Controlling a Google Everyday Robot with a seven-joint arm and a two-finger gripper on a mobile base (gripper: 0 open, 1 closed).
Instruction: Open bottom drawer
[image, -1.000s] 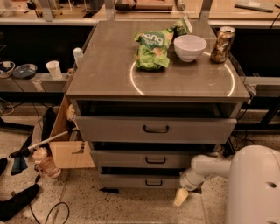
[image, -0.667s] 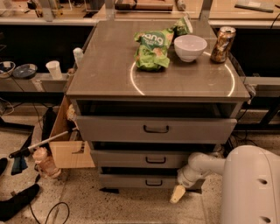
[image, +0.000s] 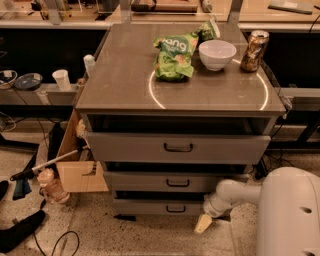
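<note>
Low beside the bottom drawer (image: 150, 206) hangs the gripper (image: 203, 223), its state unclear, green bag (image: 173, 56) reading "ang"

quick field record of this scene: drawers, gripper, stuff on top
cabinet: three grey drawers, stacked
bottom drawer: narrowest front, black bar handle, not gripped
gripper: low, by the bottom drawer's right end, apart from the handle
on top: green chip bag, white bowl, can
floor left: cardboard box
</note>
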